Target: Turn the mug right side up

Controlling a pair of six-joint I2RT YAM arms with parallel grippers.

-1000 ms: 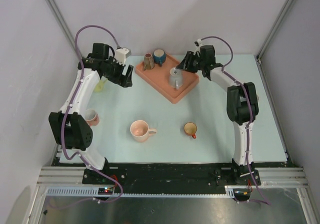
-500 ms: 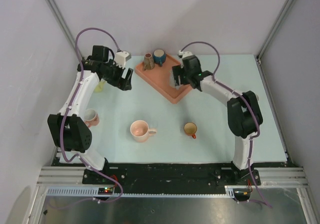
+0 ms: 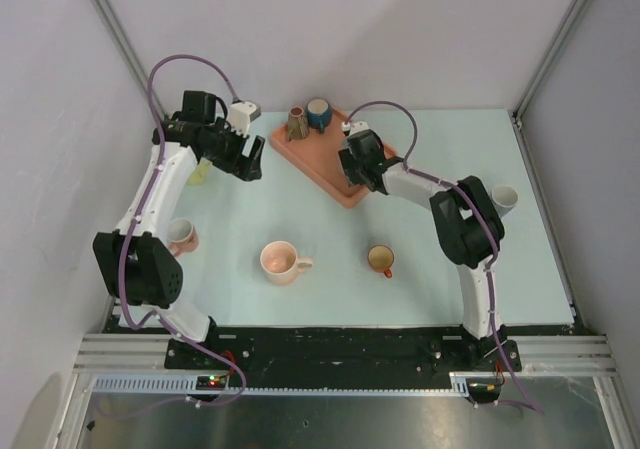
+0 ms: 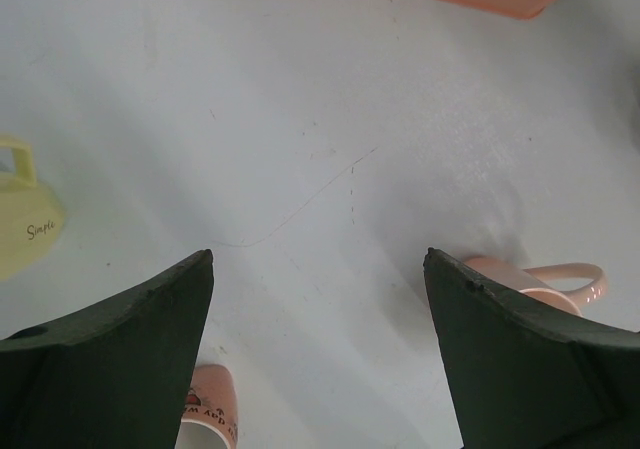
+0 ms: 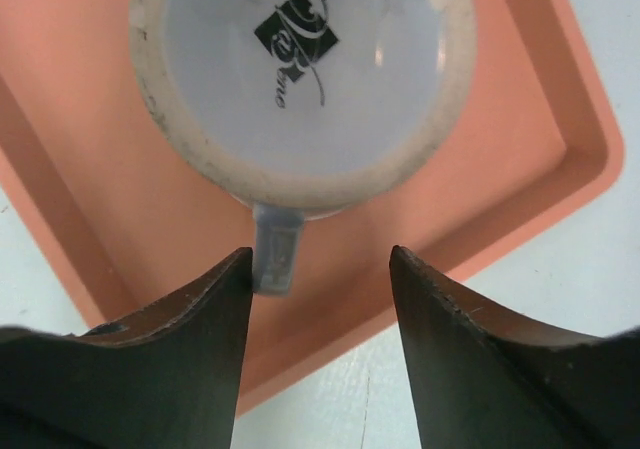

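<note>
Two pincers are in view, and both have their jaws apart. The right pincer (image 5: 320, 257) reaches at a slant toward the mug (image 5: 300, 64), which stands upside down in the orange tray (image 5: 585, 159). Its unglazed foot ring and a black printed logo face up at my wrist camera. The mug's handle (image 5: 276, 254) points toward the pincer and lies in the gap between the fingers, just beside the one on the left of that view. I cannot tell whether it touches that finger, and nothing is gripped.

From overhead the right arm covers this mug, so I see it only from the wrist. At the tray's far end stand a brown mug (image 3: 297, 123) and a blue mug (image 3: 318, 114) (both apart from the pincer).

The left pincer (image 4: 318, 259) is spread wide and empty above the worktop (image 4: 300, 119), left of the tray. Below it are a yellow mug (image 4: 22, 219), a large pink mug (image 4: 525, 281) partly behind one finger, and a small pink cup (image 4: 212, 419). Nearer the bases a small cup with a red handle (image 3: 380, 259) stands alone — and a white cup (image 3: 507, 198) lies beside the right arm.
</note>
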